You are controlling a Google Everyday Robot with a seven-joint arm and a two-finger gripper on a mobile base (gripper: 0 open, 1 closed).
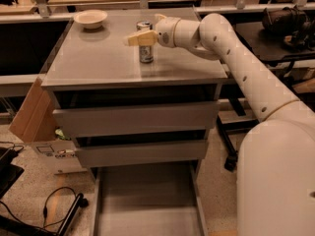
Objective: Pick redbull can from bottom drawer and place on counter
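The Red Bull can (145, 53) stands upright on the grey tabletop (98, 65), between the jaws of the gripper (142, 33). One cream finger (138, 39) crosses the can's front and the other lies behind it; I cannot tell whether they press on it. A cream bowl (90, 18) sits well beyond the jaws' tips at the far corner, and the bottom drawer (147, 200) stands pulled out far below them.

The grey table (98, 65) is the flat top of a drawer cabinet, smooth and a little shiny. Two things stand on it, well apart. A shallow cream bowl (90, 18) sits near the far left corner. The redbull can (145, 53) stands upright, right of the middle. The hand (143, 31) is at the can's upper part, above the table
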